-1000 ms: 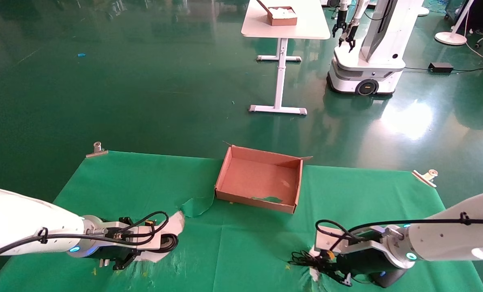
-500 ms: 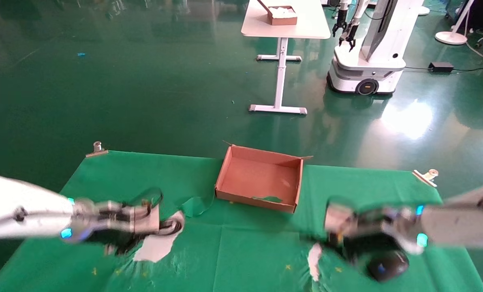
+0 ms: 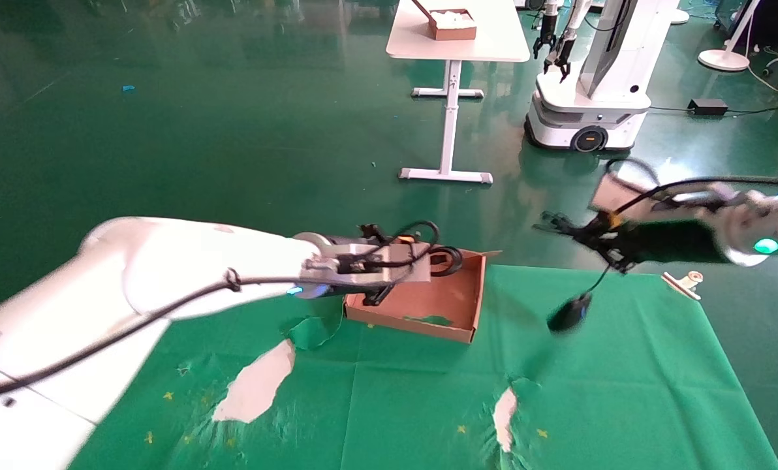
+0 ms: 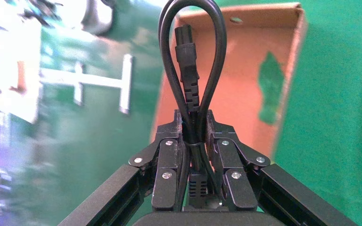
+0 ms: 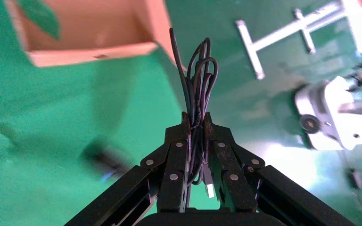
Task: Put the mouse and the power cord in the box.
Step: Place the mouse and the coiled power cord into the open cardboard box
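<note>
Power cord (image 3: pixel 446 258) over box (image 3: pixel 421 307)

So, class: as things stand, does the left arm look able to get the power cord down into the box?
Probably yes. The left gripper holds the power cord right over the box, whose open floor shows bare beneath.

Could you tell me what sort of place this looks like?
Probably a robotics lab or test hall: a shiny green floor, another wheeled robot parked beside a white table, and a green cloth clipped over the worktable.
</note>
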Available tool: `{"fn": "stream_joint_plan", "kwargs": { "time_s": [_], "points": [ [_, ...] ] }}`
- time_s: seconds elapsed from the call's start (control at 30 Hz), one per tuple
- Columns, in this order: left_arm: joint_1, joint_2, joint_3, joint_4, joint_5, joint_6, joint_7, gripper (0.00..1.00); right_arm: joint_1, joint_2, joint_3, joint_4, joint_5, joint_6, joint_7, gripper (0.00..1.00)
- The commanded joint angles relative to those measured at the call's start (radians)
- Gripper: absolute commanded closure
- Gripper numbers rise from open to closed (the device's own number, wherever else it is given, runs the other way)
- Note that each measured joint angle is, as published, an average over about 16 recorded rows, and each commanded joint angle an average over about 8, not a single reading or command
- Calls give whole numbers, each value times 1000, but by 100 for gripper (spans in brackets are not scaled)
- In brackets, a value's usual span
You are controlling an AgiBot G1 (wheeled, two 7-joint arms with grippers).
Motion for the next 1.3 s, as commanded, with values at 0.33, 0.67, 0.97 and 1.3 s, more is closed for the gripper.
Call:
{"fn": "stream_joint_plan", "kwargs": {
  "time_s": [0.33, 0.67, 0.97, 1.3],
  "points": [
    [7, 30, 265, 54, -114, -274, 87, 0, 43, 58, -2, 62, -28, -33, 38, 100],
    [-38, 29, 413, 82, -220, -344, 60, 0, 6, 77, 3, 153, -11, -53, 83, 100],
    [-62, 29, 496, 92, -283, -381, 48, 0, 2, 42, 2, 179, 0, -47, 89, 100],
    [-125, 12, 525, 261, -316, -404, -21, 0, 21, -39, 7, 158, 46, -35, 11, 100]
  ]
}}
